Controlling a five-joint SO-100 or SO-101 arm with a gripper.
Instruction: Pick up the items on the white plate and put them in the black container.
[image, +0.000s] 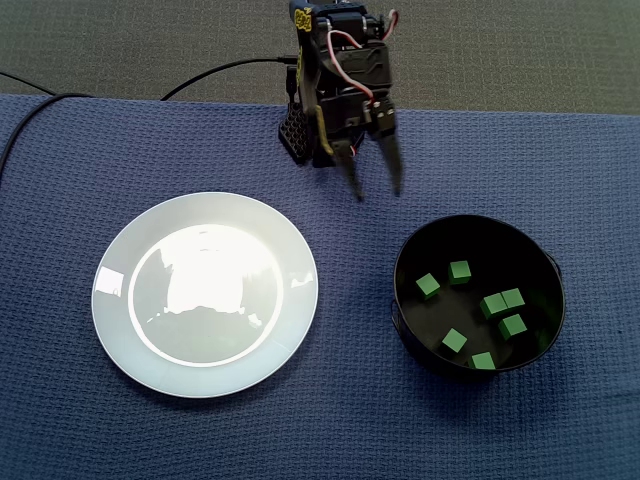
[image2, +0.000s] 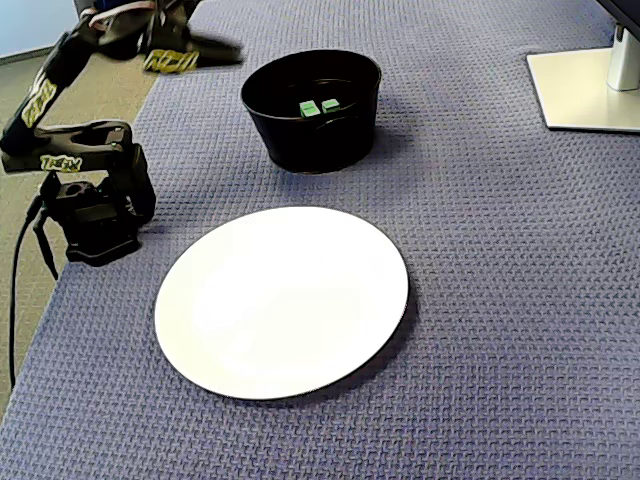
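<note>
The black container (image: 408, 328) sits on the right of the blue waffle-weave cloth (image: 100, 150) in a fixed view that looks down from above. Seven green cubes (image: 460, 271) lie scattered on its floor. Two sit just beside each other near the right wall and the others are spread apart. The white plate (image: 205, 295) lies well to the left of the container in that view, its glossy face carrying a bright reflection of light.

The gripper (image: 379, 192) hangs over the cloth above the gap between plate and container, nearer the container's far rim. It is released, its two fingers splayed apart and pointing down towards the cloth.

The lower, side-on fixed view puts the white plate (image2: 282, 300) in front and the black container (image2: 310, 140) behind it. Its tall wall hides most of the inside, so only two green cubes (image2: 309, 108) show over the rim. Here the gripper (image2: 232, 47) is a dark blur at the top left, beside the container, and its spread cannot be read. This view alone shows the arm's base (image2: 95, 215) at the cloth's left edge and a pale monitor stand (image2: 585, 90) at the upper right. Both views show a black cable (image: 220, 70) running off from the arm.
</note>
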